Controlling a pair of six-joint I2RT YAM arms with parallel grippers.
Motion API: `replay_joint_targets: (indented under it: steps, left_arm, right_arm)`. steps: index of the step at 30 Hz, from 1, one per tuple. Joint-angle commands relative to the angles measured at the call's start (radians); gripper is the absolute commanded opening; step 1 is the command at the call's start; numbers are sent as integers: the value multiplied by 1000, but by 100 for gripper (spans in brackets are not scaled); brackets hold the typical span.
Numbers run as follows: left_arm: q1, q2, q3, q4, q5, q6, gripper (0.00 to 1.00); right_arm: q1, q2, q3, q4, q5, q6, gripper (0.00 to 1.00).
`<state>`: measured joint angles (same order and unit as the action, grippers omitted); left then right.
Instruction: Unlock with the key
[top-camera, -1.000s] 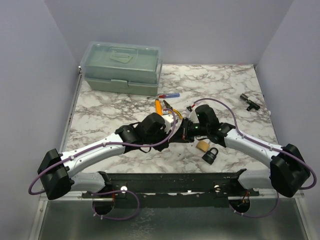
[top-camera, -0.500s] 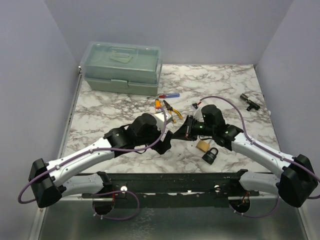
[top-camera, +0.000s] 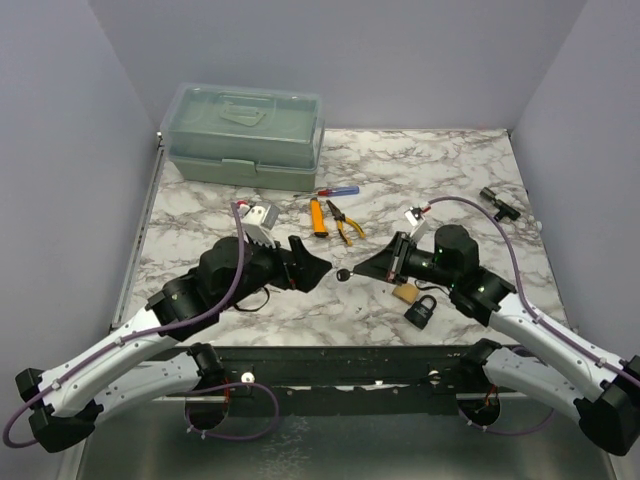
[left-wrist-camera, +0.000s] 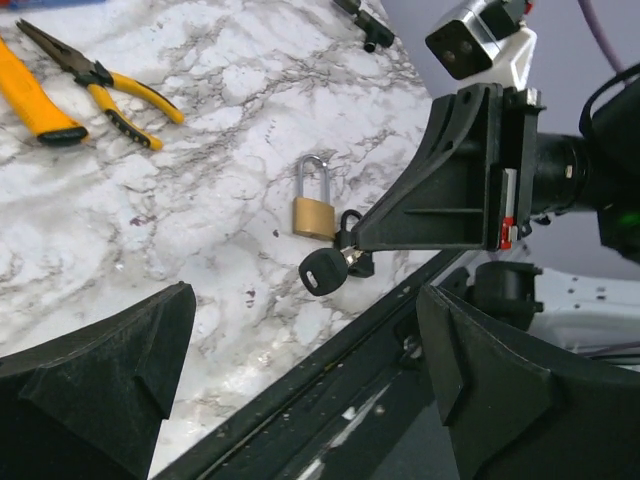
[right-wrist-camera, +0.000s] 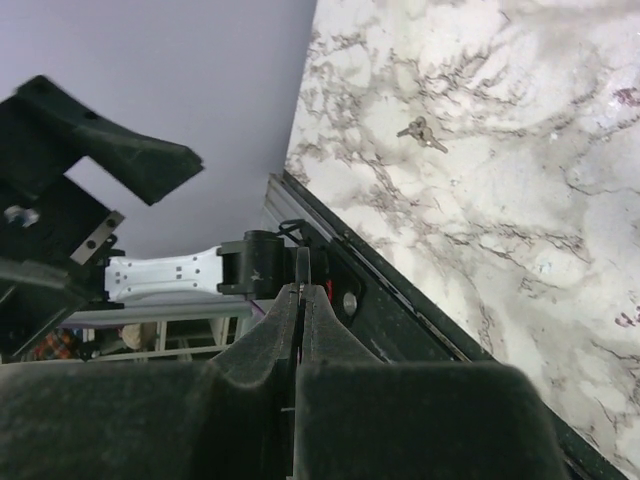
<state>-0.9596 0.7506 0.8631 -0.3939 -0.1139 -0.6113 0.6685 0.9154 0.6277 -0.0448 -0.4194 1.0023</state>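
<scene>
Left tool (top-camera: 318, 272): jaws spread wide and holding nothing. In the left wrist view its two dark fingers (left-wrist-camera: 100, 380) sit at the bottom corners of the frame, well apart. Right tool (top-camera: 360, 271): jaws pressed together, pinching the key (top-camera: 343, 273) at the very tip. The key's black head points toward the left tool and hangs above the counter (top-camera: 180, 230), in the gap between the two tools and touching neither the left fingers nor any lock. The right wrist view confirms the closure, with the two pads meeting along a thin seam. Brass padlock (top-camera: 405, 292): lies flat on the counter below the right tool, with its silver shackle pointing away from the near edge in the left wrist view. Black padlock (top-camera: 420, 310): lies just beside the brass one, nearer the arm bases; cannot tell whether either shackle is latched. Other items on the counter are yellow-handled pliers (top-camera: 345, 222) and an orange knife (top-camera: 316, 217) side by side behind the tools, a screwdriver (top-camera: 335, 191) with a red and blue handle beyond them, a green toolbox (top-camera: 245, 135) with its lid down at the far left corner, and a small black part (top-camera: 497, 203) at the far right. The right wrist view also shows a small pair of loose keys (right-wrist-camera: 420, 128) lying on the marble.
</scene>
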Motion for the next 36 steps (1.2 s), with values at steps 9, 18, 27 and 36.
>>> replay_joint_targets:
  steps: [9, 18, 27, 36]
  left_arm:
    - [57, 31, -44, 258, 216, -444, 81]
    - [115, 77, -107, 492, 393, -554, 58]
    - [128, 79, -114, 537, 450, -541, 45]
    - [130, 81, -128, 561, 489, -533, 35]
  right_arm:
    - [6, -170, -106, 299, -8, 116, 0]
    - [6, -183, -107, 428, -26, 166, 0]
    - [5, -141, -104, 511, -53, 207, 0]
    - [6, -129, -99, 523, -57, 224, 0]
